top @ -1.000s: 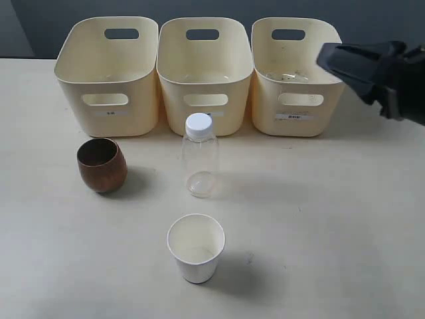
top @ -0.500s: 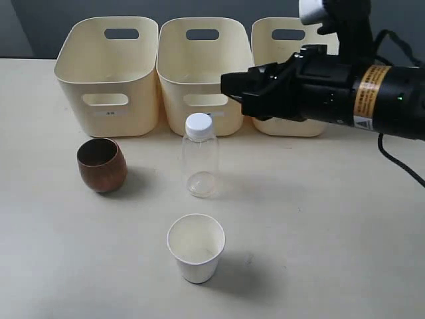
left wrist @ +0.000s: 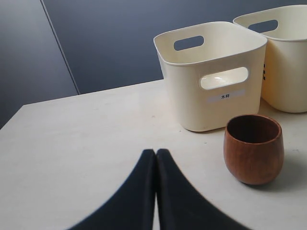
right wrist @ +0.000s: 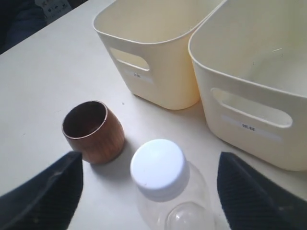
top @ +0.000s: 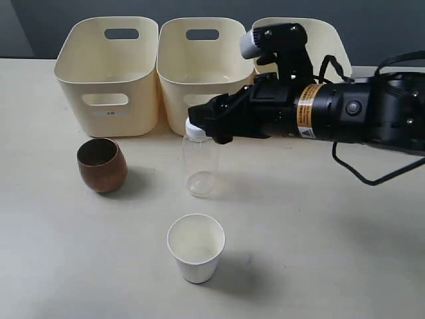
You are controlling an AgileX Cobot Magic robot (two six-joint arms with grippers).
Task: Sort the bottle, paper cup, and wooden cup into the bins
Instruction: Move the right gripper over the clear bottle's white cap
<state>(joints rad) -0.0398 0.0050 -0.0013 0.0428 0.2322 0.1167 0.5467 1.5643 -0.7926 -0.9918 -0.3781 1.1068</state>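
- Pale cream table (top: 319,232) carries every item; a dark grey wall (top: 40,26) closes the scene behind it.
- We count three cream bins in a row along the far edge, side by side: the left bin (top: 86,83), the middle bin (top: 199,73) and the right bin (top: 329,36). The right bin is partly hidden behind the right arm (top: 352,113).
- Each bin that we see in full shows oval handle cut-outs and a small label on its front wall.
- The bottle (top: 200,166) stands upright near the middle of the table, just in front of the middle bin, with its white cap (right wrist: 158,167) screwed on.
- The wooden cup (top: 101,165) stands upright to the left of the bottle, in front of the left bin and apart from both.
- The paper cup (top: 196,247) stands mouth up on the near side of the bottle, apart from it.
- The right gripper (top: 211,123) sits at the level of the cap. Its jaws stand wide, one finger on each side of the cap with a clear gap, and it holds nothing.
- The left gripper (left wrist: 156,155) appears in the left wrist view only. Its fingers are pressed together with nothing between them, and the wooden cup and left bin lie beyond it.
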